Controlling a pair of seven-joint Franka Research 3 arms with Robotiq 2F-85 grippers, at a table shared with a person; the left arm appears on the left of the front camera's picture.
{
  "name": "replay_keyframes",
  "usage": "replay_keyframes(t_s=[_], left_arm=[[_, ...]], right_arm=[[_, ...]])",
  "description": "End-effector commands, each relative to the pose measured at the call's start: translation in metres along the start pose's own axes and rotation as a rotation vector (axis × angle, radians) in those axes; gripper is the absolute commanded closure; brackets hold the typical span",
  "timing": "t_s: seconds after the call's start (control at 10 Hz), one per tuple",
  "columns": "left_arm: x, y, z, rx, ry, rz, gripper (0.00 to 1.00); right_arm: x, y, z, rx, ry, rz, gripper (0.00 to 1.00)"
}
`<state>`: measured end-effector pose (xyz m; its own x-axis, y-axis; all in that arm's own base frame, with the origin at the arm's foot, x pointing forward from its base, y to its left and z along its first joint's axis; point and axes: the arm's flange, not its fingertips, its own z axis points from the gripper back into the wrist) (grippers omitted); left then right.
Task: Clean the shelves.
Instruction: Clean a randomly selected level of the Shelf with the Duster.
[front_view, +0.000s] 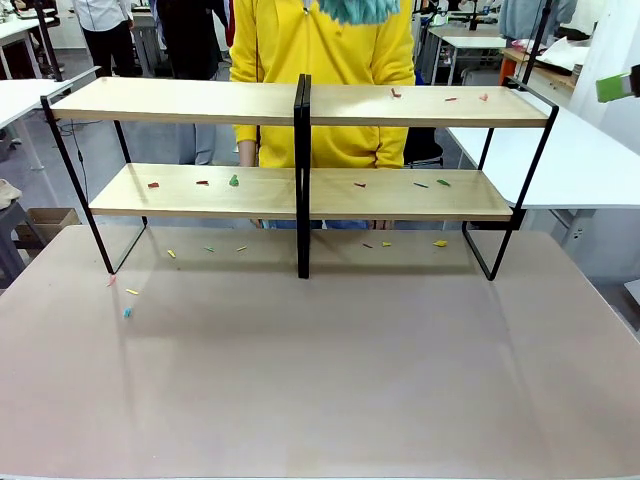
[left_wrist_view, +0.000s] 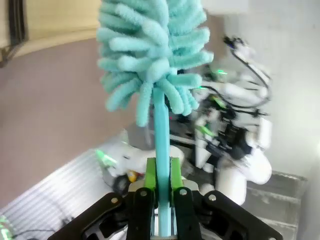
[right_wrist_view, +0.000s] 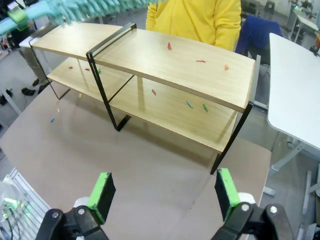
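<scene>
Left fingers (left_wrist_view: 149, 175) tight on teal duster (left_wrist_view: 155, 60); coloured scraps (front_view: 234, 181) across shelves (front_view: 180, 100), tabletop (front_view: 320, 380)

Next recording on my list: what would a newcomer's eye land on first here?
The long two-tier shelves stand across the far side of the tabletop. Their light boards are sprinkled with small coloured scraps, and more lie on the tabletop beneath. A fluffy teal duster stands out next, its handle clamped in the left gripper. Behind the shelves stands a person in a yellow top.
</scene>
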<state>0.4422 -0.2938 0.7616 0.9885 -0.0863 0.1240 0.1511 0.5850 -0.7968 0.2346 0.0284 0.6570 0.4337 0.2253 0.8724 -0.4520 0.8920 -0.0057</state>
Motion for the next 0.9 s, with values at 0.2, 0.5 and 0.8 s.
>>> replay_keyframes(t_s=[0.2,0.5,0.8], left_arm=[[0.028,-0.034,-0.063,0.306,-0.063,0.128,0.88],[0.039,-0.047,-0.100,0.404,-0.118,0.096,0.88],[0.046,-0.045,-0.132,0.487,-0.075,0.096,0.88]], right_arm=[[0.000,-0.001,0.000,0.006,-0.002,-0.003,0.00],[0.000,-0.001,0.000,0.006,-0.002,-0.003,0.00],[0.000,-0.001,0.000,0.006,-0.002,-0.003,0.00]])
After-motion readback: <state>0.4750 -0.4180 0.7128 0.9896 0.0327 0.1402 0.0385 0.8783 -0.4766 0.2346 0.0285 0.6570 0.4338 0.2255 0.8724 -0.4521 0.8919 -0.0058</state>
